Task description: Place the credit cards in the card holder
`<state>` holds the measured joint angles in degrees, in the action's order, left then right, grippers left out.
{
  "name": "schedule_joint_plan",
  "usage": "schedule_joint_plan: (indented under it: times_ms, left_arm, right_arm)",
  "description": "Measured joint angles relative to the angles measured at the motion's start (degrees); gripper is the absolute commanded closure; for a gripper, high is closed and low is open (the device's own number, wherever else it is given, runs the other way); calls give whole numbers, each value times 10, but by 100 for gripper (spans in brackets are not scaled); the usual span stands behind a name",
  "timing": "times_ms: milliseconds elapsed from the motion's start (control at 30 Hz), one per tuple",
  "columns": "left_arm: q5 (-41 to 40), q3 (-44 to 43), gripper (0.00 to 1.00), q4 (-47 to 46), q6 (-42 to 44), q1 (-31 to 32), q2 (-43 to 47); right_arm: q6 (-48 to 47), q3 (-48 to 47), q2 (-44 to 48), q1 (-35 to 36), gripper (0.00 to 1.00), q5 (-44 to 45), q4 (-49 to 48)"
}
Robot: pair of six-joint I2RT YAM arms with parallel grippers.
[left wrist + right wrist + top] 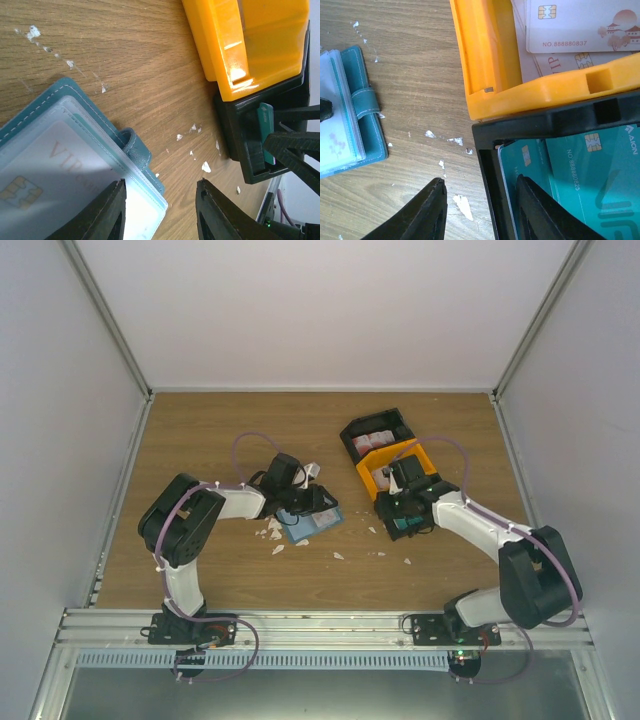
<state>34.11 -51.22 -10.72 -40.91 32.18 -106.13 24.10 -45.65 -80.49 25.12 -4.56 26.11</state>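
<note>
Card holder: a flat dull-blue wallet-like sleeve (312,525) is laid open on the wooden counter (200,430), left of the bins. A pale card marked VIP (55,175) is seen under its clear plastic pocket.
Left fingers: the left fingers (107,212) are held part open above a corner of the sleeve, one over the clear pocket and the other over bare wood. Nothing is clamped between them.
Credit cards: white plastic cards with red patches (580,25) are stacked in the orange plastic bin (485,60).
Black bin: a black plastic bin (540,122) is set against the orange one and holds teal cards (590,190).
Right fingers: the right fingers (427,212) are spread either side of the black bin's left wall, one outside over the counter and one inside over the teal cards. No card is gripped.
Scraps: white paper-like scraps (462,207) are scattered on the wood between sleeve and bins.
</note>
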Motion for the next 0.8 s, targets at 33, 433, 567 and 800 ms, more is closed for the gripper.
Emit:
schedule_joint_plan:
  times_ms: [33,433,567,800]
  left_arm:
    - [-1,0,59,0,0,0,0]
    - [-5,0,59,0,0,0,0]
    - [-5,0,59,0,0,0,0]
    - [-5,0,59,0,0,0,0]
  right_arm:
    - [1,0,0,0,63,1,0]
    - [2,1,3,0,48,29,3]
    - [-2,7,2,0,47,47,7]
    - [-10,17,-23,0,50,43,5]
